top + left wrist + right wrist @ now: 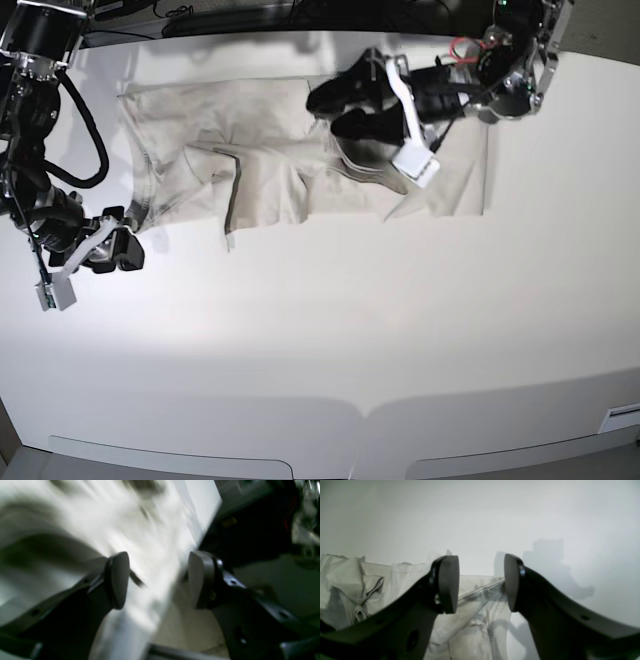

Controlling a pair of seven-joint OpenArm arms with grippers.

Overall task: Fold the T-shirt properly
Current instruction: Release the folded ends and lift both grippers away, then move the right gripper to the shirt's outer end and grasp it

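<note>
Both grippers stand with their jaws apart and nothing between the pads. Seen from its own wrist camera, the left gripper (158, 580) shows two dark pads spread wide, with blurred pale cloth and the edge of the white table (200, 502) passing behind the gap; the blur hides whether a pad touches the fabric. In the base view this left gripper (345, 110) hangs over the upper middle of the T-shirt (260, 160), its white wrist camera block (415, 165) above the cloth nearby.

The right gripper (481, 583) is likewise spread, its fingers (448, 583) framing a stitched hem at the shirt's edge, with bare tabletop (495, 517) beyond. From the base view the right gripper (120, 250) sits just off the shirt's corner nearest that arm, high above the table beside a sleeve.

The T-shirt lies across the far part of the table (350, 340), spread sideways, wrinkled, with part of its middle doubled over itself. The near half of the table stretches away from it.
</note>
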